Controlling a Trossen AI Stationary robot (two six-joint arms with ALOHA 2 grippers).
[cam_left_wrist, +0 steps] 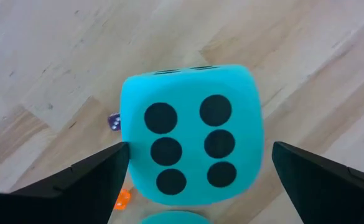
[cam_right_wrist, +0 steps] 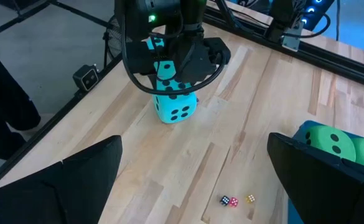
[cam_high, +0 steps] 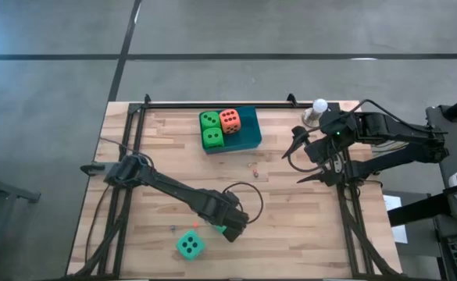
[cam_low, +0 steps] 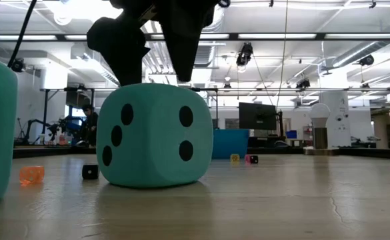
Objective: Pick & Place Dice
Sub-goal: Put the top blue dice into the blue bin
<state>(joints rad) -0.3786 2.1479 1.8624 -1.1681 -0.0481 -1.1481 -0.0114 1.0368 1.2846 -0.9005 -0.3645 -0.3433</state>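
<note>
On the pale wooden table (cam_high: 306, 226), a teal die (cam_left_wrist: 191, 134) sits under the left gripper (cam_left_wrist: 197, 165), whose fingers stand spread to either side, grasping nothing. It looks soft, light and squashy; opposite flat faces suit a grip. The right gripper (cam_right_wrist: 194, 171) waits released near the blue tray (cam_high: 248, 133).

1. The counter (cam_high: 306, 226) is pale wooden planks with a black frame along its edges.
2. A blue tray (cam_high: 248, 131) sits on it near the far edge.
3. Two teal dice lie on the near part: one (cam_high: 189, 246) in the open, another (cam_left_wrist: 191, 134) beside it.
4. Tiny dice (cam_right_wrist: 234, 201) lie mid-counter.
5. A white ball on a stand (cam_high: 319, 107) stands at the far edge.
</note>
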